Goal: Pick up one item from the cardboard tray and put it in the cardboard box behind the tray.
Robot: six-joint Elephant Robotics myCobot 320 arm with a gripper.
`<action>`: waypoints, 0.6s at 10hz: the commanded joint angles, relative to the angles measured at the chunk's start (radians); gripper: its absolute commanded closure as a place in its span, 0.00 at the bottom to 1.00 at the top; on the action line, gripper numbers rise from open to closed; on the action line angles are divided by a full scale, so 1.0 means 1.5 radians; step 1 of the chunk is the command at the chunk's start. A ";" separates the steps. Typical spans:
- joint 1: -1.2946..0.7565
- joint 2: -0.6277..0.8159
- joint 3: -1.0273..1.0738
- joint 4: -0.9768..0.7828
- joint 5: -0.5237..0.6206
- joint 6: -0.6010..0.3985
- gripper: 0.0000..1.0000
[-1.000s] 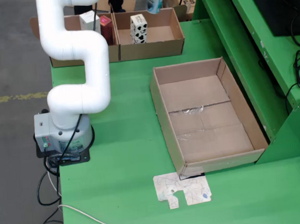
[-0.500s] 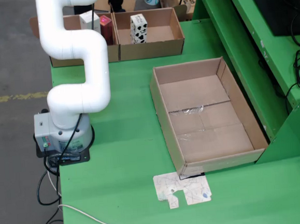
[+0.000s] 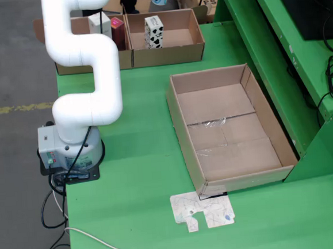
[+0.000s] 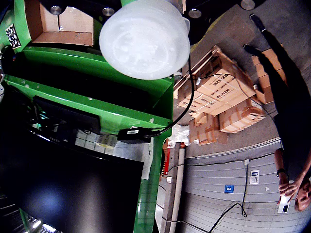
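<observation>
Bottle (image 4: 144, 38) in hand — base toward wrist cam, axis along view.

The cow-print carton (image 3: 154, 31) stands in the left of the cardboard box (image 3: 181, 53), right side open.

The fixed view looks steeply down from high above the green table (image 3: 140, 161), taking in the large cardboard tray (image 3: 227, 128) at middle distance and the cardboard box (image 3: 168, 40) beyond it. The gripper-mounted view sits tilted, close behind a translucent white bottle (image 4: 145, 39), facing outward over the table's edge towards stacked cartons (image 4: 223, 97) on the floor. Both views share that cardboard box (image 4: 58, 24) and the table's green frame.
</observation>
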 commanded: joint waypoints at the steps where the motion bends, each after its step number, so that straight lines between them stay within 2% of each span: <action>1: 0.002 0.012 0.016 0.326 0.271 -0.137 1.00; 2: 0.016 0.014 0.016 0.314 0.247 -0.133 1.00; 3: 0.019 0.014 0.016 0.320 0.258 -0.135 1.00; 4: 0.029 0.017 0.016 0.305 0.228 -0.131 1.00; 5: 0.017 0.011 0.016 0.337 0.296 -0.140 1.00; 6: 0.046 0.019 0.016 0.258 0.141 -0.101 1.00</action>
